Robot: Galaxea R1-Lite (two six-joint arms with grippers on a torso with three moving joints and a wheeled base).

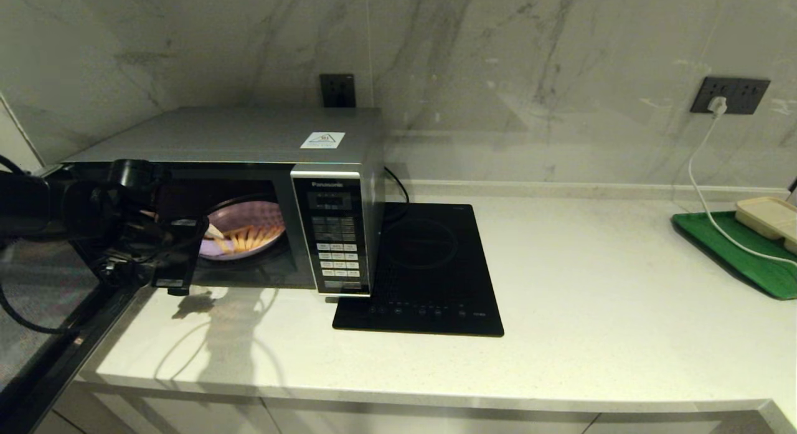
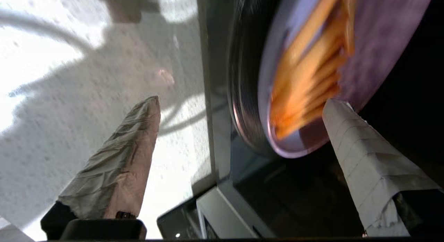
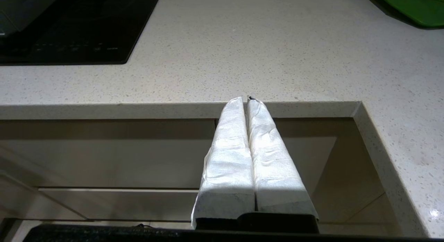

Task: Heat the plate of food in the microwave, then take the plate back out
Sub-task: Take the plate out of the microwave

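The silver-grey microwave (image 1: 249, 135) stands at the left of the counter with its door (image 1: 37, 309) swung open. Inside, the lilac plate of fries (image 1: 246, 235) rests on the glass turntable (image 2: 242, 78). My left gripper (image 1: 196, 259) is at the oven mouth and open. In the left wrist view, one taped finger (image 2: 360, 158) reaches over the near rim of the plate of fries (image 2: 374, 44), while the other finger (image 2: 128, 148) hangs outside, over the countertop. I cannot tell whether the finger touches the rim. My right gripper (image 3: 247, 98) is shut and empty, parked before the counter's front edge.
A flat black induction cooktop (image 1: 429, 266) lies right beside the microwave. At the far right a green tray (image 1: 735, 253) carries a beige container (image 1: 769, 216), and a white cable (image 1: 703, 191) runs down from the wall socket. The open door juts out at the left.
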